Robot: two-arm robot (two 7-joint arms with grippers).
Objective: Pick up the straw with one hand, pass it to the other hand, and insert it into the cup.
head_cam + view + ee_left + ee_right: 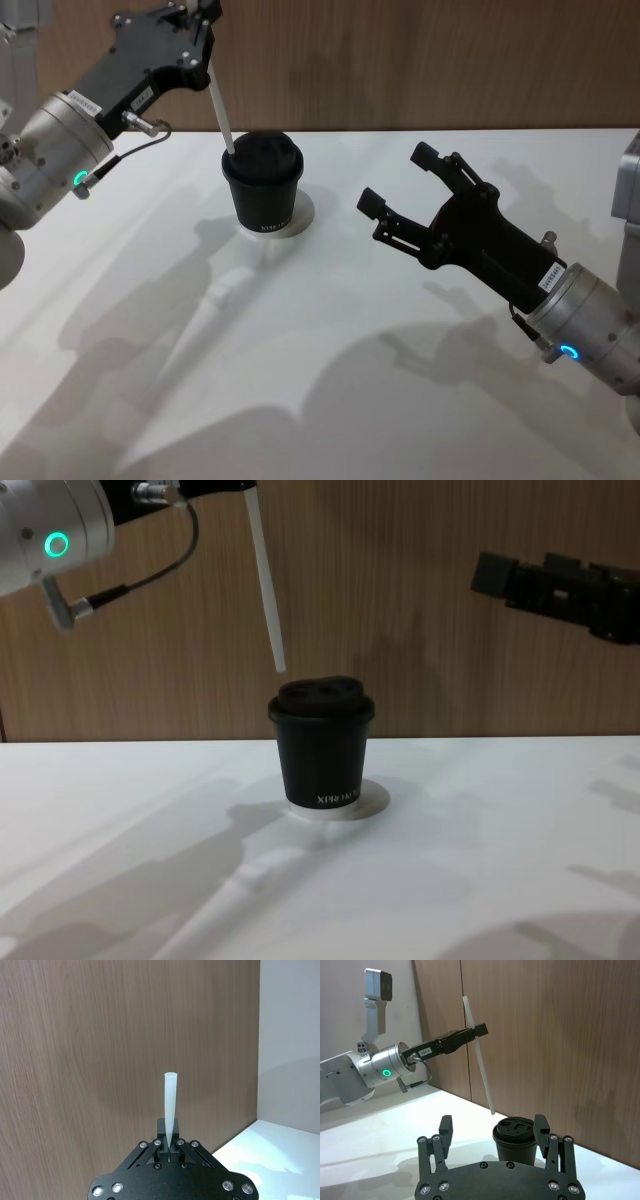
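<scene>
Right hand (pixel 400 182) spread, holding nothing, beside cup (pixel 262 196) on surface (pixel 330 390). Left hand (pixel 205 12) clenched on straw (pixel 222 113), tilted, tip just above lid.

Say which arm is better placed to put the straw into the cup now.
Left. The left gripper is shut on the straw, whose lower tip hangs just above the cup lid, near its edge. The right gripper is open and off to the side.
</scene>
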